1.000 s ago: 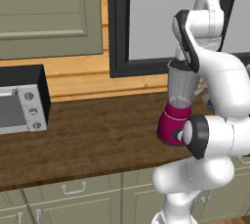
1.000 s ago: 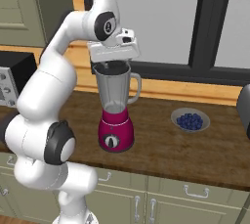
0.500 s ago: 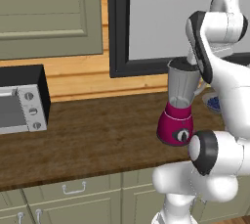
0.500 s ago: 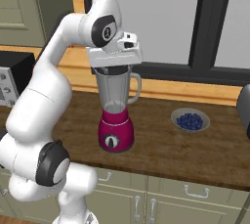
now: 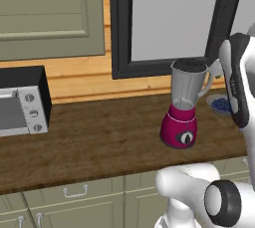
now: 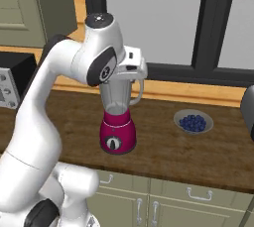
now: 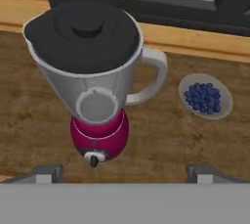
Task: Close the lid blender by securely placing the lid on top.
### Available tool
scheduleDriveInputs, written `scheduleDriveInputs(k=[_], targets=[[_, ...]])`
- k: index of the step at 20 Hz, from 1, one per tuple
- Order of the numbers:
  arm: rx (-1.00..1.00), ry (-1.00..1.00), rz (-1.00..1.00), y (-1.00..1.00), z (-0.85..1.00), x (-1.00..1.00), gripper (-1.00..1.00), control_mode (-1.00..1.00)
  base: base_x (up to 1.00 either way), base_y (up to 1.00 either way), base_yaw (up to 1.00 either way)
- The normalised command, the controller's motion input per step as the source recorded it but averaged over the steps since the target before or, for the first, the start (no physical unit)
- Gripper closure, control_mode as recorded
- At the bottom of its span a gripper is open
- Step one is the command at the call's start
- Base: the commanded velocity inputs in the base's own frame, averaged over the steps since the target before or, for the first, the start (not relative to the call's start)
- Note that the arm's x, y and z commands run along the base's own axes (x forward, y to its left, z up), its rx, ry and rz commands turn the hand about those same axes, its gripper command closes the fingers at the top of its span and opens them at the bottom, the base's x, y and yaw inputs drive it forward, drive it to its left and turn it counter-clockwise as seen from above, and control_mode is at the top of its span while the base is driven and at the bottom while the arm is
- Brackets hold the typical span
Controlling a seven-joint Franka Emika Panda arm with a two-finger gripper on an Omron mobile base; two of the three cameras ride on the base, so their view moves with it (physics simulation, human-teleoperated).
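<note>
The blender point(image 5: 182, 117) stands on the wooden counter, a magenta base with a black dial under a clear tapered jar point(image 7: 97, 91). The dark round lid point(image 7: 88, 27) sits on the jar's rim, level and covering the opening; it is also visible as a dark cap point(image 5: 189, 64). My gripper point(image 7: 125, 171) hovers above and in front of the blender, open, its two finger tips point(image 7: 46, 171) spread wide with nothing between them. From the right base view my hand point(image 6: 131, 67) overlaps the jar's top.
A shallow grey dish of blueberries point(image 7: 205, 96) lies on the counter right of the blender point(image 6: 193, 122). A black-and-silver toaster oven point(image 5: 22, 102) stands at the far left. A dark window frame point(image 5: 117, 48) runs behind the counter.
My gripper has let go of the lid and drawn back from the jar's top. The lid stays on the jar.
</note>
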Motion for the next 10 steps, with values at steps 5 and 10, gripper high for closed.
scheduleDriveInputs(k=[5, 10], targets=[[0.13, -0.16, 0.03, -0.43, -0.11, -0.27, -1.00, -1.00, 0.00, 0.00, 0.00], [0.08, -0.03, 0.00, -0.30, -0.04, -0.03, -1.00, -1.00, 0.00, 0.00, 0.00]])
